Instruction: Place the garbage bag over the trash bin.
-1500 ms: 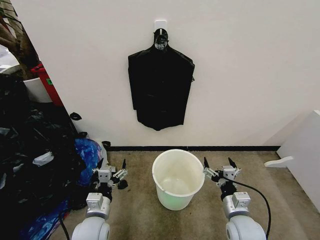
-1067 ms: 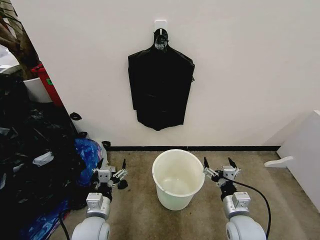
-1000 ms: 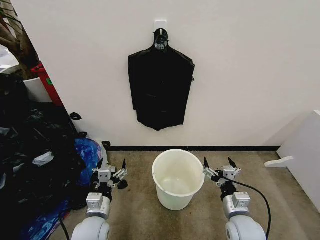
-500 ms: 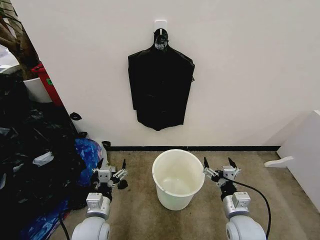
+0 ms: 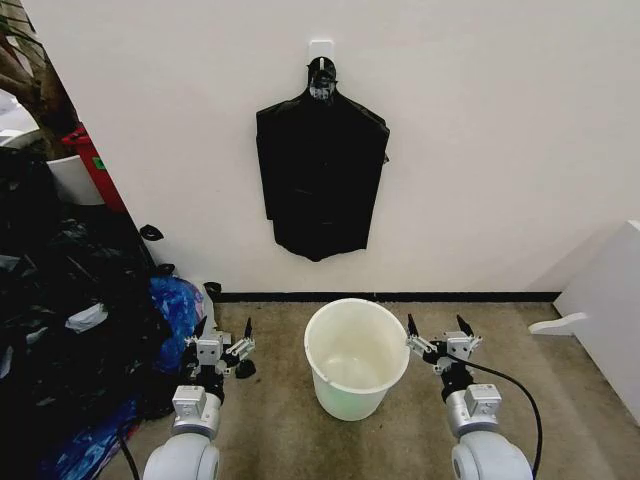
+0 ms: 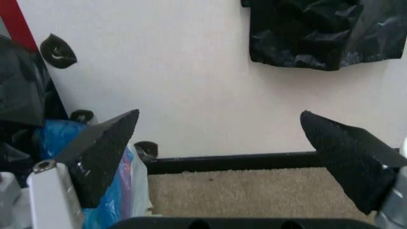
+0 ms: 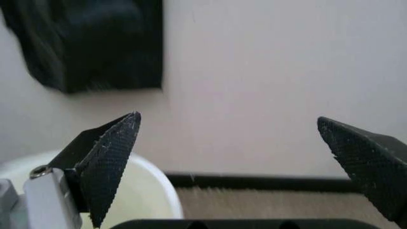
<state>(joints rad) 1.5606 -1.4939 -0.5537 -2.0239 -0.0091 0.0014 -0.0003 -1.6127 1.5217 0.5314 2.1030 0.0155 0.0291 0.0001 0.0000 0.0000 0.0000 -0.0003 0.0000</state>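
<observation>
The trash bin (image 5: 345,400) is a round white bucket standing open on the carpet, centred between my arms; its rim (image 7: 152,181) shows in the right wrist view. My left gripper (image 5: 222,328) is open and empty to the bin's left, pointing at the wall (image 6: 219,117). My right gripper (image 5: 436,325) is open and empty to the bin's right (image 7: 230,119). A flat black bag pack (image 5: 320,170) hangs from a hook on the wall above the bin (image 6: 324,33) (image 7: 83,43). The garbage bag is in view.
A big heap of black and blue bags (image 5: 70,320) fills the floor at the left, close to my left arm. White box-shaped furniture (image 5: 610,300) stands at the right. A black baseboard (image 5: 450,296) runs along the wall behind the bin.
</observation>
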